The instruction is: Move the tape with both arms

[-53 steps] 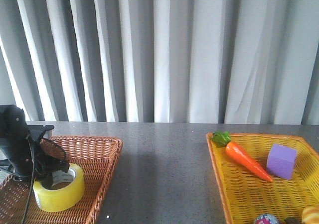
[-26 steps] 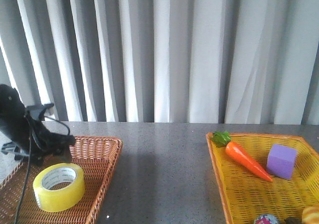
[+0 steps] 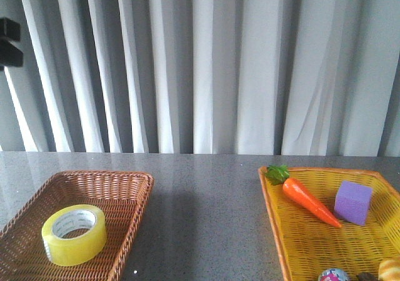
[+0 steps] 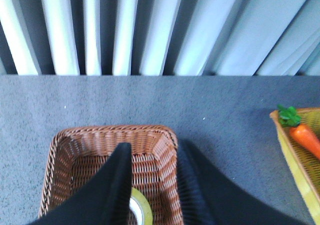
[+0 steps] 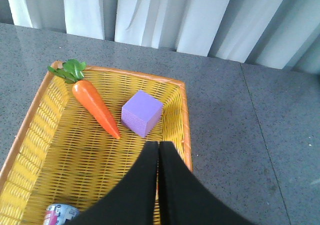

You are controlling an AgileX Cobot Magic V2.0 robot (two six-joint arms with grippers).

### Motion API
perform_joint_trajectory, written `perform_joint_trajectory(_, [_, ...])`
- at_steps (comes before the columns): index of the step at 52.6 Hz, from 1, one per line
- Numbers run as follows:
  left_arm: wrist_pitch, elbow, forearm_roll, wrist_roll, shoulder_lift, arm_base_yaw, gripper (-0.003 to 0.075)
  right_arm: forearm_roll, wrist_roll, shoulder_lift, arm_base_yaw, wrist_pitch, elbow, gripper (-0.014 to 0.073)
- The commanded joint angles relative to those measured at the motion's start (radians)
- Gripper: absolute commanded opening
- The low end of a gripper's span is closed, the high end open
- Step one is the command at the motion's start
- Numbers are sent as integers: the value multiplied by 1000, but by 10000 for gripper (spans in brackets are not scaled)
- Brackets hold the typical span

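The tape (image 3: 74, 234), a yellow roll with a white printed core, lies flat in the brown wicker basket (image 3: 125, 176) at the left front of the table. In the front view only a black part of the left arm (image 3: 9, 42) shows, high at the left edge. In the left wrist view my left gripper (image 4: 154, 147) is open, well above the basket (image 4: 115, 130), and an edge of the tape (image 4: 142, 211) shows far below between its fingers. My right gripper (image 5: 159, 144) is shut with nothing in it, above the near right corner of the yellow basket (image 5: 125, 71).
The yellow basket (image 3: 312, 170) at the right holds a toy carrot (image 3: 309, 201), a purple cube (image 3: 353, 202) and a small printed item (image 3: 333, 275). Grey tabletop lies between the baskets. A pleated curtain hangs behind the table.
The left arm has risen from beside the tape in the brown basket, up and left, almost out of the front view. The tape has stayed in place.
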Motion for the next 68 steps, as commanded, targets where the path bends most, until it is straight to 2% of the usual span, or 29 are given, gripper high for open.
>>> perform_joint_trajectory(1, [-61,-28,-25,-6,-110,-1,19,-27,-2,-17,-7,-63,-22,-8])
perform_joint_trajectory(2, [-61,-28,-25,-6,-123,-1,-11,-27,-2,-17,-7,-63,-22,-8])
perform_joint_trajectory(22, [-65,-28,-24,-9,-271,-1,-8,-27,-2,-17,-7,-63,-22,-8])
perform_joint_trajectory(45, [-62,-28,-23,-8,-267,-1,-7,-27,-2,-17,-7,-63,-22,-8])
perform_joint_trajectory(52, [-72,-13,65,-8,-268,-1,-7,-27,-2,-17,-7,-63,-22,-8])
perform_joint_trajectory(60, [-103,117,174,-57,-355,-1,-7,-27,-2,-17,-7,-63,-22,-8])
perform_joint_trajectory(68, [-238,471,283,-78,-563,-1,-7,-27,-2,-17,-7,-63,-22,-8])
